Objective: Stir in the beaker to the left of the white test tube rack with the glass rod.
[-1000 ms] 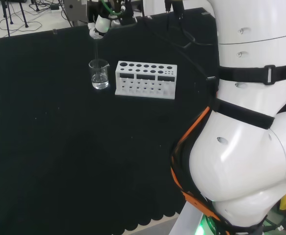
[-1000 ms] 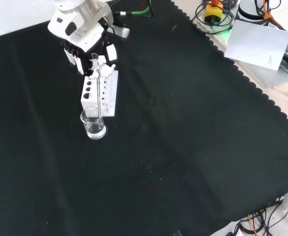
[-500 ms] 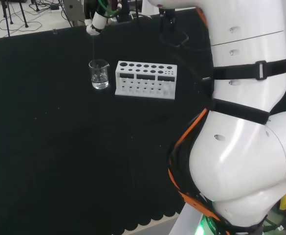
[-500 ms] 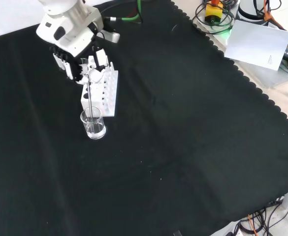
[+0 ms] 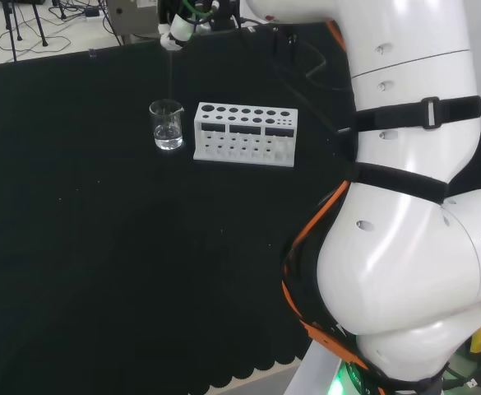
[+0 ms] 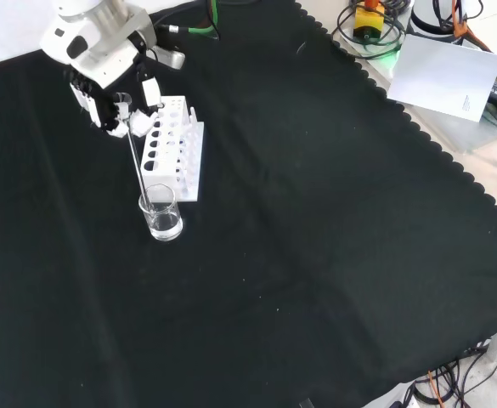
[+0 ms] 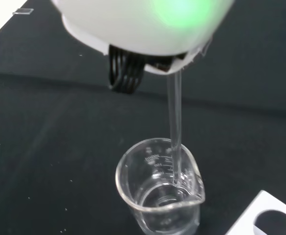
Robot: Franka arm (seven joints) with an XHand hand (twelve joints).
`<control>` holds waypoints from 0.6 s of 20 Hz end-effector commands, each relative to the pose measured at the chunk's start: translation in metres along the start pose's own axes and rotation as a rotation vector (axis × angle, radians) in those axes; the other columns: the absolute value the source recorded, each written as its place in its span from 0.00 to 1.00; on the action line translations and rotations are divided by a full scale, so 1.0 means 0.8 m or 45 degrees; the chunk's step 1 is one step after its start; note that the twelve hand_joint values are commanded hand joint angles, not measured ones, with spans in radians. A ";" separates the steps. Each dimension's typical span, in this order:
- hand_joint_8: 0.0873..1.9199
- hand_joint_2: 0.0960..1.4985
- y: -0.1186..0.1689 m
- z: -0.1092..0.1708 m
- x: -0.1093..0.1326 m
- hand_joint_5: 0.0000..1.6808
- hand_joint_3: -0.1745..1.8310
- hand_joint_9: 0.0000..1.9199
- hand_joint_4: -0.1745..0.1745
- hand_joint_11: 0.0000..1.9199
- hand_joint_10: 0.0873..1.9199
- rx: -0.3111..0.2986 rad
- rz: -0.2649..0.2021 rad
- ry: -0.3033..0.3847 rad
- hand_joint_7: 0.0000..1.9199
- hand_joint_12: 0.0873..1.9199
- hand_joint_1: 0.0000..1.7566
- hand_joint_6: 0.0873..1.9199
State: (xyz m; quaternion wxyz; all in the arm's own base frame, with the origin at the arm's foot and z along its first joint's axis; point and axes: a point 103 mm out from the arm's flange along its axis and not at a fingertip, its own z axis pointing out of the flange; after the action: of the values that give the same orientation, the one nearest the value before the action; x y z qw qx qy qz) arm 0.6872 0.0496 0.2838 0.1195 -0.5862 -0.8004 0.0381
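Observation:
A small clear beaker (image 5: 167, 125) with a little clear liquid stands on the black cloth just left of the white test tube rack (image 5: 245, 133) in the head view. In the front view the beaker (image 6: 161, 214) stands nearer than the rack (image 6: 173, 157). The hand (image 6: 112, 81) hovers above and beyond the beaker, shut on the top of a thin glass rod (image 6: 138, 170). The rod (image 7: 174, 122) slants down into the beaker (image 7: 160, 196), its tip near the inner wall. The hand (image 5: 178, 29) is at the head view's top edge.
The arm's big white links (image 5: 404, 206) take up the head view's right. Past the cloth's scalloped edge in the front view lie a white sheet of paper (image 6: 448, 76) and cables (image 6: 371, 30). Bare cloth stretches in front of the beaker.
The hand has moved to the left in the front view, to the right in the head view. The rod now leans more, its lower end still in the beaker.

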 end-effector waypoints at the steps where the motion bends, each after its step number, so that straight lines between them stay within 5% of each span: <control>1: 0.46 0.26 -0.053 0.002 -0.023 0.79 0.58 0.96 0.00 0.73 0.32 0.031 0.088 0.009 0.83 0.35 0.70 0.36; 12: 0.46 0.26 -0.031 0.008 0.058 0.79 0.58 0.96 0.00 0.72 0.32 0.032 -0.015 -0.002 0.83 0.35 0.70 0.36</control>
State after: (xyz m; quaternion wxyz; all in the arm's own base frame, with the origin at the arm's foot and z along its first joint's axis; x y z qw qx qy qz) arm 0.6399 0.0496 0.2785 0.1395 -0.5948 -0.7895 0.0590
